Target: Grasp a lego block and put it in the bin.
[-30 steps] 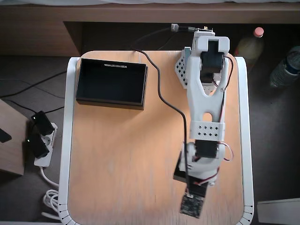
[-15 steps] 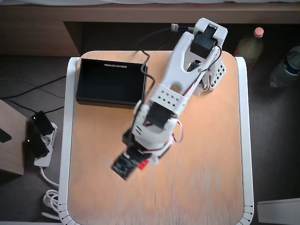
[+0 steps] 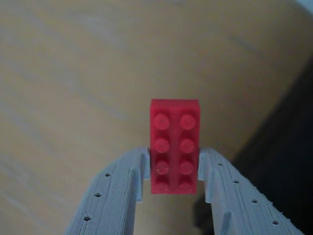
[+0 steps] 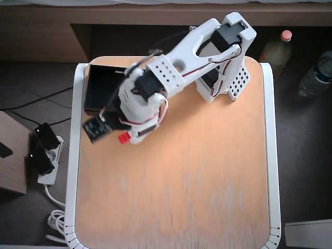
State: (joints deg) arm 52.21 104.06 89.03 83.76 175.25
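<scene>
Wrist view: two fingers (image 3: 122,191) clamp one lego block (image 3: 174,145).

My jaws were pale grey, the lego block (image 3: 174,146) between them bright red; the bin (image 4: 98,88) was black, the bench (image 4: 207,181) light orange wood, white-rimmed.

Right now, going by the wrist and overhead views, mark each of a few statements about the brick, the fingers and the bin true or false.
1. The fingers grip the red brick by its long sides. True.
2. The brick already lies in the bin. False: it is held, outside the bin's near wall in the overhead view.
3. The brick's studs face the wrist camera. True.
4. The brick is blue. False: it is red.
</scene>
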